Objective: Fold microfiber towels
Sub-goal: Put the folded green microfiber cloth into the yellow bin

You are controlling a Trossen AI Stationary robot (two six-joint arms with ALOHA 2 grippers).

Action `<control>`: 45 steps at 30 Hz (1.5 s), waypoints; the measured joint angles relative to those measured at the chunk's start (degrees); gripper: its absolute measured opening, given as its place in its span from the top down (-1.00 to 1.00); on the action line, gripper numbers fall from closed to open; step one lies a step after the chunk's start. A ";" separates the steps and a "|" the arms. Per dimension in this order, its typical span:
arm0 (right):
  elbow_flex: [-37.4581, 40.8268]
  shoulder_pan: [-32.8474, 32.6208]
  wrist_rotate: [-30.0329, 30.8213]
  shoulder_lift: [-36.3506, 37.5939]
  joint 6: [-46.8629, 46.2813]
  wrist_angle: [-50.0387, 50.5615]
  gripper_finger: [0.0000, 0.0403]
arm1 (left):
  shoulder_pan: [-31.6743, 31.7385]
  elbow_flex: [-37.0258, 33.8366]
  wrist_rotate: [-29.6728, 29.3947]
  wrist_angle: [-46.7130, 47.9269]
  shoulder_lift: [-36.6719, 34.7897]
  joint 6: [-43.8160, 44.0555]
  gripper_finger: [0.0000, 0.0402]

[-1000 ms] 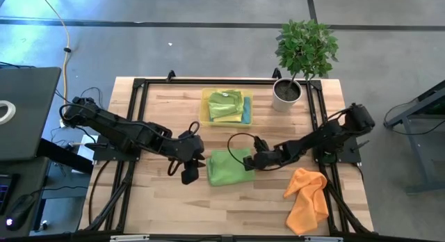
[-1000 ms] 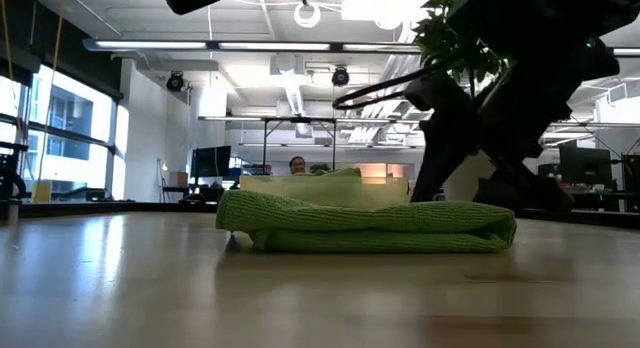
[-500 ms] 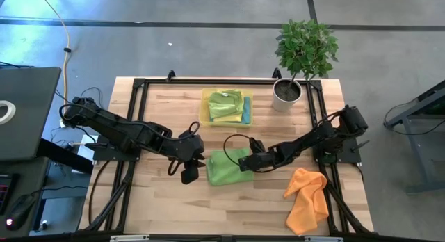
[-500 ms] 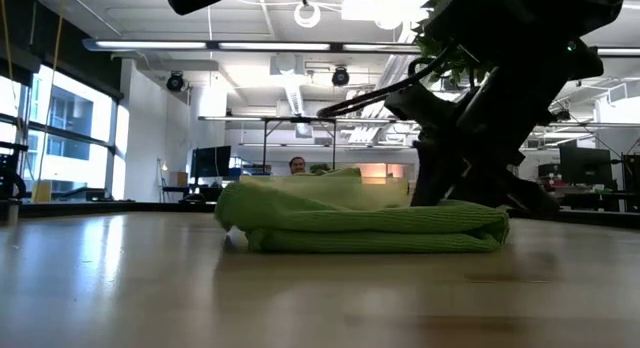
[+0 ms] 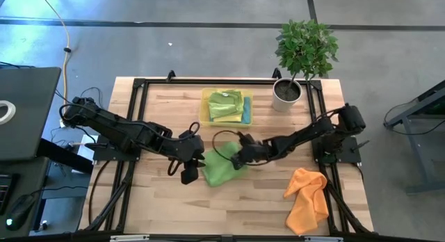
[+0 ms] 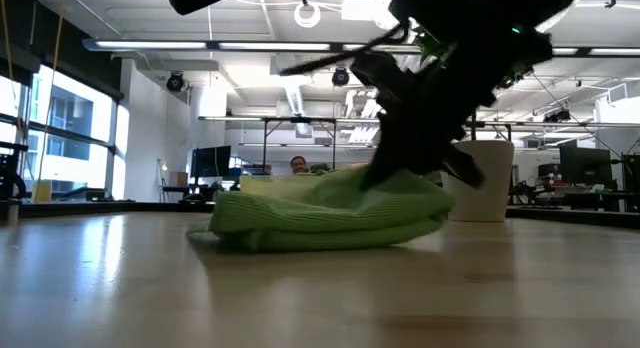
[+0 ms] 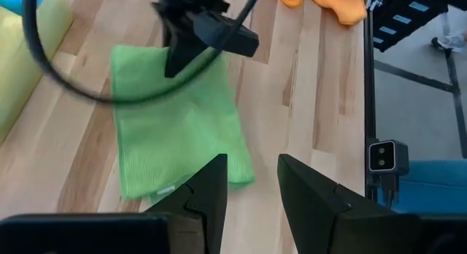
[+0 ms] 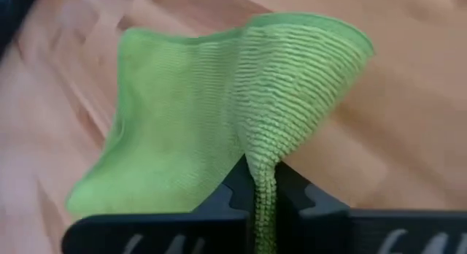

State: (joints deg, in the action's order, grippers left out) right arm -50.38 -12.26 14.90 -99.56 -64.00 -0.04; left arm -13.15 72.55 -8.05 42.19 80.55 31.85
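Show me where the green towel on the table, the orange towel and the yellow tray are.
green towel (image 5: 219, 169): high view, flat middle of the cloth.
orange towel (image 5: 306, 200): high view, middle of the crumpled cloth.
yellow tray (image 5: 204, 107): high view, left rim.

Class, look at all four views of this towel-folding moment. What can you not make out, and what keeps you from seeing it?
- How many towels fill the tray: high view, they overlap, too small to count.
- Where the right hand pinches the green towel: high view, the arm covers it; low view shows only a dark shape.
- Orange towel in the left wrist view: cut off by the edge.
- Left hand in the low view: out of frame.
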 joint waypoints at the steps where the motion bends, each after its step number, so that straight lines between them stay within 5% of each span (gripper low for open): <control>1: -1.42 0.79 -0.77 -0.12 4.03 1.31 0.98 | 0.00 0.00 0.00 0.00 -0.11 -0.46 0.44; 8: -13.88 7.44 -1.96 -0.12 23.84 20.29 0.99 | 0.00 0.00 0.41 0.04 -3.86 -1.05 0.44; 18: -23.07 16.40 -5.58 -0.25 56.45 24.67 1.00 | 0.46 -0.02 -5.45 0.00 -12.22 -7.33 0.44; 24: -24.99 21.66 -6.12 -0.30 58.98 23.02 1.00 | 0.53 0.00 -8.76 0.02 -16.26 -7.12 0.44; 36: -24.99 28.72 -8.85 -0.30 81.53 20.72 1.00 | 0.55 0.00 -16.17 0.02 -19.82 -7.02 0.44; 45: -24.97 31.71 -9.22 -0.30 64.58 12.97 1.00 | 1.63 0.00 -22.10 0.02 -19.87 -9.57 0.44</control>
State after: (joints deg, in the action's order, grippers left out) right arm -75.35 19.45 5.68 -99.86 0.58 12.93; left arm -11.52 72.55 -30.15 42.21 60.69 22.28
